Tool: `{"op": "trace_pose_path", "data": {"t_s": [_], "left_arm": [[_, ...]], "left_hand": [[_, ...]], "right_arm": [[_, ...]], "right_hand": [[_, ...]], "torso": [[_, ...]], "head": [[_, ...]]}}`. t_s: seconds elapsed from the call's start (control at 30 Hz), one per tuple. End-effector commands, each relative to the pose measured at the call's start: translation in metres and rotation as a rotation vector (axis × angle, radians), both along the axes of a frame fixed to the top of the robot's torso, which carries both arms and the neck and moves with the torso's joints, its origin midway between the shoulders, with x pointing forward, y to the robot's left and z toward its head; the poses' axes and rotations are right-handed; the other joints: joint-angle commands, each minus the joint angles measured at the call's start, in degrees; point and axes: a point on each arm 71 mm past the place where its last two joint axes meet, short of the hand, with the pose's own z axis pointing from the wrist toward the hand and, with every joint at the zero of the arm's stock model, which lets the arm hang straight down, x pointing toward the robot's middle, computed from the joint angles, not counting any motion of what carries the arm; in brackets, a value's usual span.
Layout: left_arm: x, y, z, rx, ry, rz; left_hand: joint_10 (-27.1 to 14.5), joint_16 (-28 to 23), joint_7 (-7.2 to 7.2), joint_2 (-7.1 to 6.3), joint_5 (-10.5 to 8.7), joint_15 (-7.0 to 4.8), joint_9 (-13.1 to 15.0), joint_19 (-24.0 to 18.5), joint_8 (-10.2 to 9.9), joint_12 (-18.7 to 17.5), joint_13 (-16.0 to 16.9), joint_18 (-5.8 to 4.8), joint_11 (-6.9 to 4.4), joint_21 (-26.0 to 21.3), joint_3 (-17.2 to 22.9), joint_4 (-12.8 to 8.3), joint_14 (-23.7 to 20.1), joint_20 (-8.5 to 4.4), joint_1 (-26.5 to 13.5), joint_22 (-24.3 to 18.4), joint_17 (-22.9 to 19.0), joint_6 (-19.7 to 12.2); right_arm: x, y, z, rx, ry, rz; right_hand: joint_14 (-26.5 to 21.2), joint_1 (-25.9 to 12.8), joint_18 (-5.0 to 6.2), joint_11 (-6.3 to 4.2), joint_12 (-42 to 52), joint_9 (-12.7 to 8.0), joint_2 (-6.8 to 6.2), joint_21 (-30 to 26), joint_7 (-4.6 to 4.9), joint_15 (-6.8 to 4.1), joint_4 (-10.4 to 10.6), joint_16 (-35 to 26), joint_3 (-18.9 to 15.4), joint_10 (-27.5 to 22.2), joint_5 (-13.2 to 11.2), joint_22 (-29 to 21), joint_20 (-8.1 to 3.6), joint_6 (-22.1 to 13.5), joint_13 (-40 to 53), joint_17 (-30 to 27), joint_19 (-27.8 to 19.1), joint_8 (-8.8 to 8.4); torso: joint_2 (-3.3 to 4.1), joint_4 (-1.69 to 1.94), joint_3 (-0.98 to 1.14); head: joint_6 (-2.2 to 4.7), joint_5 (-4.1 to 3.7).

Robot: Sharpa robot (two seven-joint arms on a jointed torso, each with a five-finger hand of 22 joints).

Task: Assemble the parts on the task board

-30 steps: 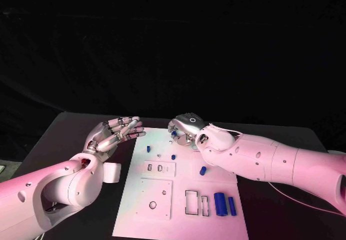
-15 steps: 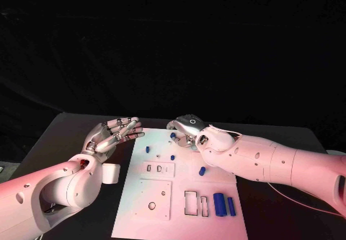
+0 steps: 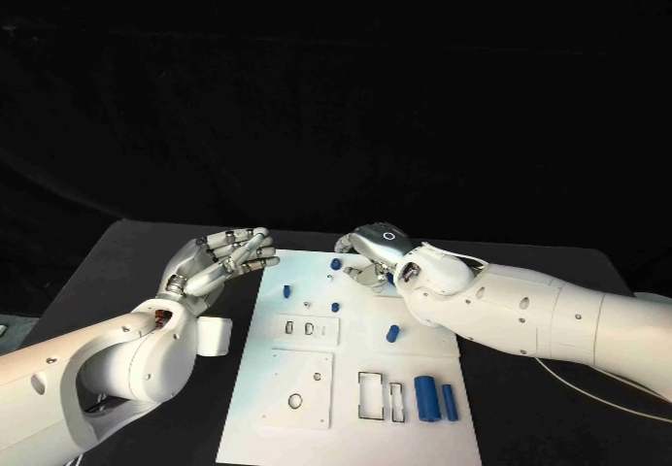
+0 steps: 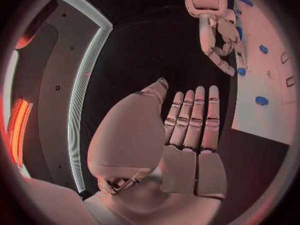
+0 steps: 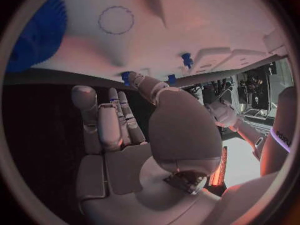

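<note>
Head view: the right hand (image 3: 373,254) hovers palm-down over the far edge of the white board (image 3: 351,408), its fingers curled under; whether they pinch anything cannot be told. A small blue peg (image 3: 336,262) lies on the board just at the hand's 9 o'clock, its long axis running roughly 12 to 6. That hand is plainly the nearer. The left hand (image 3: 221,260) is raised palm-up off the board's 9 o'clock edge, fingers straight, side by side, holding nothing. More blue pieces lie toward 6 o'clock: one oblong piece (image 3: 393,333) mid-board, two cylinders (image 3: 437,400) near the board's front. No writing or labels are readable.
</note>
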Motion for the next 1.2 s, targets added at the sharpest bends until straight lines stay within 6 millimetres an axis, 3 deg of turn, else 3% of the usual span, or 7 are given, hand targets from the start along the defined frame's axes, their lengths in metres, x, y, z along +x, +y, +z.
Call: {"op": "trace_pose_path", "data": {"t_s": [0.03, 0.27, 0.5, 0.7, 0.73, 0.8, 1.2], "left_arm": [[0.000, 0.000, 0.001, -0.007, -0.006, -0.009], [0.001, 0.006, 0.001, -0.004, -0.002, 0.004], [0.002, 0.008, 0.000, -0.003, 0.000, 0.009], [0.002, 0.007, 0.000, -0.005, 0.001, 0.006], [0.003, 0.007, 0.000, -0.005, 0.002, 0.005], [0.003, 0.006, 0.000, -0.006, 0.002, 0.003], [0.003, 0.004, 0.000, -0.009, 0.002, -0.002]], "left_hand": [[0.07, -0.37, 1.75, -0.44, -0.25, 0.00, -0.10, 0.40, -0.30, -0.13, -0.08, 0.79, 0.29, 0.23, 0.37, -0.03, -0.45, 0.19, -0.15, -0.05, 0.07, -0.07], [0.06, -0.40, 1.75, -0.44, -0.24, 0.01, -0.10, 0.40, -0.31, -0.16, -0.07, 0.79, 0.30, 0.22, 0.40, -0.04, -0.48, 0.19, -0.14, -0.06, 0.07, -0.07], [0.06, -0.40, 1.75, -0.44, -0.24, 0.01, -0.10, 0.40, -0.31, -0.16, -0.07, 0.79, 0.30, 0.22, 0.40, -0.04, -0.48, 0.19, -0.14, -0.06, 0.07, -0.07], [0.08, -0.43, 1.74, -0.45, -0.24, 0.02, -0.11, 0.41, -0.32, -0.19, -0.07, 0.79, 0.30, 0.21, 0.42, -0.05, -0.50, 0.19, -0.14, -0.08, 0.07, -0.07], [0.08, -0.43, 1.74, -0.45, -0.24, 0.02, -0.11, 0.41, -0.32, -0.19, -0.07, 0.79, 0.30, 0.21, 0.42, -0.05, -0.50, 0.19, -0.14, -0.08, 0.07, -0.07], [0.08, -0.43, 1.74, -0.45, -0.24, 0.02, -0.11, 0.41, -0.32, -0.19, -0.07, 0.79, 0.30, 0.21, 0.42, -0.05, -0.50, 0.19, -0.14, -0.08, 0.07, -0.07], [0.08, -0.43, 1.74, -0.45, -0.24, 0.02, -0.11, 0.41, -0.32, -0.19, -0.07, 0.79, 0.30, 0.21, 0.42, -0.05, -0.50, 0.19, -0.14, -0.08, 0.07, -0.07]], "right_arm": [[-0.004, -0.017, 0.015, 0.070, 0.000, -0.020], [-0.013, -0.062, 0.036, 0.166, 0.076, -0.114], [-0.017, -0.099, 0.040, 0.203, 0.245, -0.225], [-0.018, -0.105, 0.036, 0.121, 0.283, -0.250], [-0.017, -0.106, 0.035, 0.109, 0.289, -0.253], [-0.016, -0.106, 0.033, 0.098, 0.297, -0.257], [-0.009, -0.102, 0.013, 0.132, 0.354, -0.271]], "right_hand": [[0.84, -0.70, -0.22, -0.43, 1.47, 0.15, 0.19, 1.00, -0.25, -0.14, 0.70, 0.99, -0.23, 2.90, 0.62, 1.43, -0.17, 1.36, 0.10, 1.22, 1.35, 0.44], [1.38, -2.80, -0.67, -1.29, 3.33, 0.19, -1.25, 2.31, -0.78, -0.81, 2.45, 2.37, -0.70, 7.60, 2.91, 3.65, -0.75, 2.20, 0.35, 3.02, 2.87, 0.60], [2.98, -2.80, -3.44, -4.93, 18.04, 0.50, -3.29, 12.61, -3.36, -3.74, 3.31, 6.20, -7.83, 21.40, 4.66, 17.72, -3.42, -1.25, 10.74, 9.45, 11.16, 0.55], [4.27, -1.81, -4.27, -4.51, 52.39, 2.38, -1.25, 15.73, -3.37, -3.55, 6.30, 10.05, -14.19, 19.97, 5.24, 22.25, -3.50, -3.20, 47.09, 16.60, 13.10, 3.93], [4.78, -0.37, -4.60, -4.08, 66.15, 3.48, -0.17, 16.99, -2.94, -2.94, 8.63, 11.60, -17.14, 20.91, 5.48, 24.28, -2.95, -4.46, 62.52, 19.88, 13.91, 6.52], [5.11, 0.24, -4.87, -3.86, 72.39, 3.88, -0.02, 17.88, -2.69, -2.78, 9.81, 12.34, -18.13, 24.37, 5.67, 25.65, -2.61, -4.99, 70.09, 21.65, 14.62, 7.81], [5.44, 1.63, -5.11, -3.34, 77.56, 4.26, 0.40, 18.74, -2.22, -2.23, 11.61, 13.07, -19.25, 27.24, 5.94, 27.13, -2.16, -6.55, 76.55, 23.37, 15.25, 9.74]], "torso": [[-0.13, -0.23, -0.01], [-0.43, -1.35, 0.30], [-0.63, -1.89, 0.72], [-0.61, -2.14, 1.04], [-0.62, -2.11, 1.11], [-0.64, -2.11, 1.20], [-0.64, -1.75, 0.87]], "head": [[0.50, -0.69], [0.97, -0.46], [1.00, -0.44], [0.83, -0.53], [0.86, -0.55], [0.91, -0.54], [0.52, -0.72]]}}
